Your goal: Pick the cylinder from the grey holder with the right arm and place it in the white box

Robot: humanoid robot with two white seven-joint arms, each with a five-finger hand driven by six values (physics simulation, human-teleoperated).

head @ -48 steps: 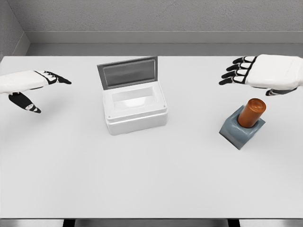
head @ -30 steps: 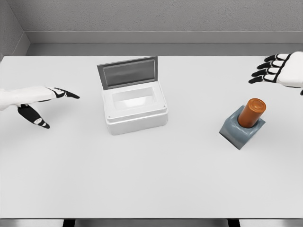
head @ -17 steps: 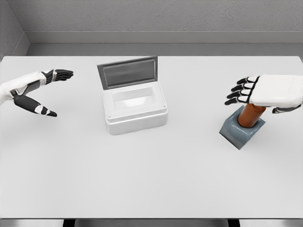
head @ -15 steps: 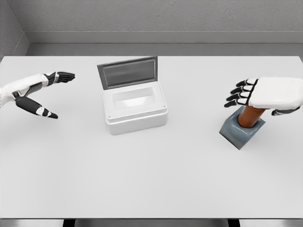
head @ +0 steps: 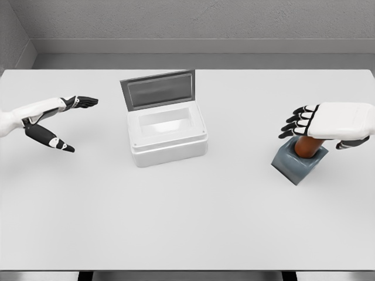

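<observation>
Head view: my right hand (head: 331, 122), fingers extended and gripping nothing, hovers flat over the cylinder (head: 306, 146), which sits in the grey holder (head: 297, 161). The white box (head: 167, 137), open at nine o'clock, awaits; grasp, lift and placement remain.

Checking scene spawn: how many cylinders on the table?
1. The cylinder stands in the grey holder at the table's right, its top covered by the right hand. None shows in the white box, though the near inner wall hides some floor.
</observation>
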